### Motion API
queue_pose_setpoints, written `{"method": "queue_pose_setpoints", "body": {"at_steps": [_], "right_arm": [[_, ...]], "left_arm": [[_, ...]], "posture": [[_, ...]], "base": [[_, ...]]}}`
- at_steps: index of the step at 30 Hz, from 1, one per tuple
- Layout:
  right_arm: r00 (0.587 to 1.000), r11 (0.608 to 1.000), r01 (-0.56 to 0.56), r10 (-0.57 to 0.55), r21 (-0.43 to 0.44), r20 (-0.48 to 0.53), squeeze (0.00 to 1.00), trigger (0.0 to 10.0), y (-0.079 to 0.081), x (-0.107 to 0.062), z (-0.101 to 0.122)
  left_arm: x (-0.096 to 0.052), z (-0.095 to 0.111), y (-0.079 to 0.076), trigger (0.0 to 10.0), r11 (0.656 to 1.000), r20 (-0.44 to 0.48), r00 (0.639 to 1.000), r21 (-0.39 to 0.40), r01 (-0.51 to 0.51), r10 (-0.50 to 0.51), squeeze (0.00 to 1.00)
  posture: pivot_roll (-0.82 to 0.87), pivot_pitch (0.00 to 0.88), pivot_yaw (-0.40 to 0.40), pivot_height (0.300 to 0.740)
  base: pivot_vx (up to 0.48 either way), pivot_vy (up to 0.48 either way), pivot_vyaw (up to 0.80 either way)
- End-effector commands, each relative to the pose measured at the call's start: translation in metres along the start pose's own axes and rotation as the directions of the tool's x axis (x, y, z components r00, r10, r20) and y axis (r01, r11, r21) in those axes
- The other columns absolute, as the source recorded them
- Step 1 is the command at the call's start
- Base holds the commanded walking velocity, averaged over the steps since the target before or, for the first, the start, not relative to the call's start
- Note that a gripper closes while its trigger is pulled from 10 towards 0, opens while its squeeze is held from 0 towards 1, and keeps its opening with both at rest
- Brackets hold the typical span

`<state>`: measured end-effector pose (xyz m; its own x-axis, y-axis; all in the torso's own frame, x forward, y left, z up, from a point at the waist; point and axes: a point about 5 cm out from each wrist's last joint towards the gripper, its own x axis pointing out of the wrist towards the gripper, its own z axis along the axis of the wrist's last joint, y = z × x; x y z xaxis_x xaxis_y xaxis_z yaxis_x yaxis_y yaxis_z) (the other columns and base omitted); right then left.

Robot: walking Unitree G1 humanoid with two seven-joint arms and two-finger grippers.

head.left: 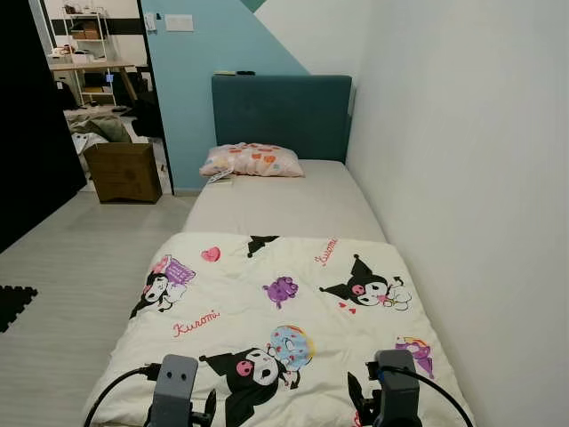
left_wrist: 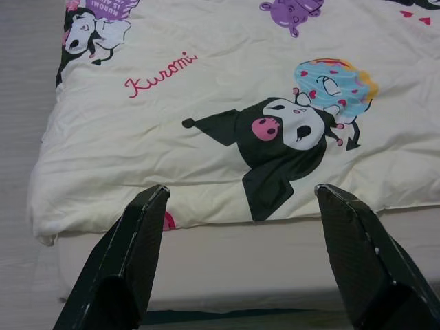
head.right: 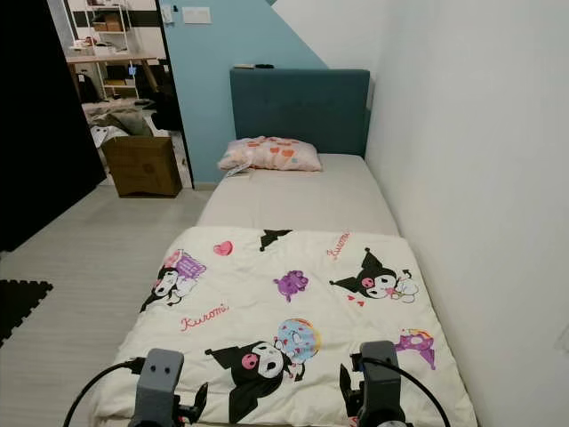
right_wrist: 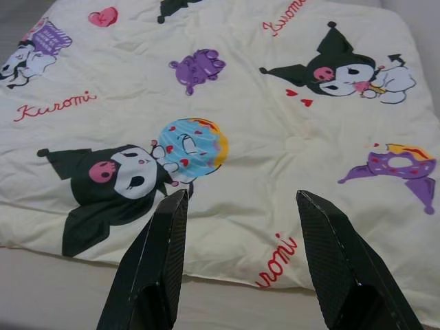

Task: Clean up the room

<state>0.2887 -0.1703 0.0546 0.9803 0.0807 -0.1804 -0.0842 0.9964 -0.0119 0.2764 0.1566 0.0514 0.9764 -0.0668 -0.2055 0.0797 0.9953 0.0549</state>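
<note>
Since the quilt (head.left: 276, 329) is only covering the foot half of the bed (head.left: 284, 200), the left gripper (left_wrist: 237, 206) and right gripper (right_wrist: 237, 206) are hovering at its near edge with fingers spread and empty, probably lining up to grab it.

I noted a white wall (head.left: 462, 133) along the bed's right side and a blue wall (head.left: 191, 80) behind the teal headboard (head.left: 280, 116). A light switch plate (head.left: 179, 22) sat high on the blue. The grey floor (head.left: 80, 267) carried a black foam mat (head.left: 13, 302). A doorway showed a desk (head.left: 89, 67) and shelving (head.left: 84, 27).
</note>
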Motion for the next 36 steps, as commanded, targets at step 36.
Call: {"method": "queue_pose_setpoints", "body": {"at_steps": [36], "right_arm": [[0.999,1.000,-0.023,0.024,0.006,-0.038,0.00,10.0,0.0024,0.0002,-0.0066]], "left_arm": [[0.0007,-0.0036,-0.0010,10.0,0.999,-0.019,1.000,0.036,0.019,-0.018,0.00]], "posture": [[-0.02,0.143,-0.025,0.630]], "base": [[0.000,0.000,0.00]]}}
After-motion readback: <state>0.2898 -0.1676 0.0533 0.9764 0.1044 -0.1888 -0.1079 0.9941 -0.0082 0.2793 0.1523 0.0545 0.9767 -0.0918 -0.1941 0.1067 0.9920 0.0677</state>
